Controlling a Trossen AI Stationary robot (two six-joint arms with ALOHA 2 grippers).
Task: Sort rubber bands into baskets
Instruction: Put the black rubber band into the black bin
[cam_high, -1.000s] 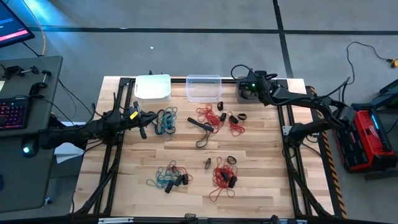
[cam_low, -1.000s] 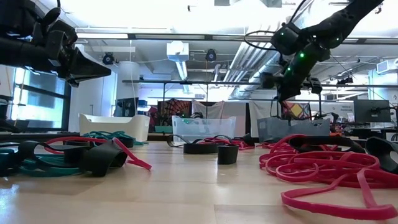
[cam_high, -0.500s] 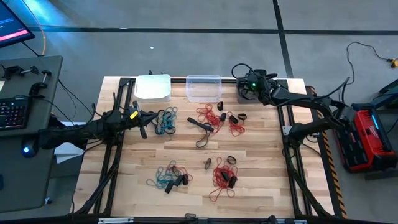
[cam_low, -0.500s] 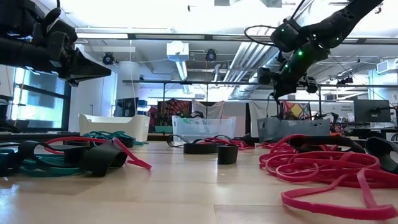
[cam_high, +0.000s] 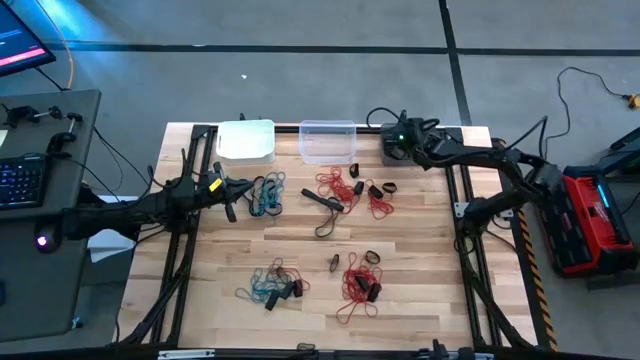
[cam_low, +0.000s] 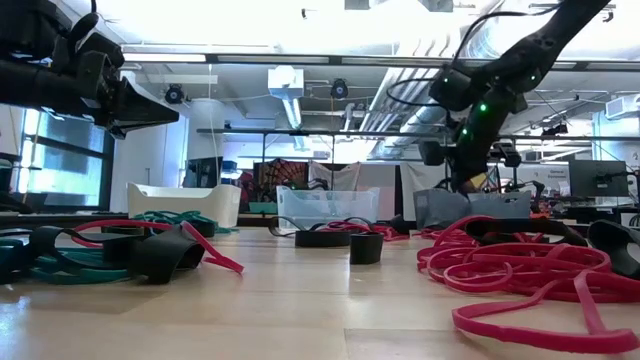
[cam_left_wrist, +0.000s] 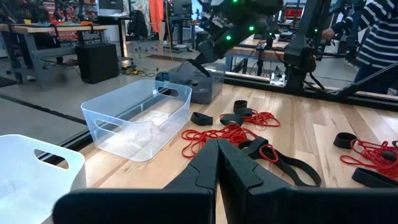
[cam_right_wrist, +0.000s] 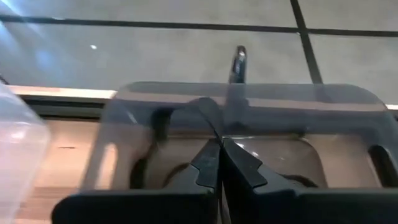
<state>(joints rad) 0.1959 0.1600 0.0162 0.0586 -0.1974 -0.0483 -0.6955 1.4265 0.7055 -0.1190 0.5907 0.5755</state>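
Right claw (cam_right_wrist: 219, 146) lowered, dark grey basket (cam_right_wrist: 242, 118) beneath

Three tubs along my far edge, bands scattered.
I see the white plastic basket (cam_high: 246, 140), clear plastic basket (cam_high: 327, 141) and dark grey basket (cam_right_wrist: 239, 134) in a row; teal, red and black rubber band bunches (cam_high: 345, 187) lie across the boards.

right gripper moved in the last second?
Yes. The right gripper has dropped toward the dark grey basket in the low view, fingers shut.
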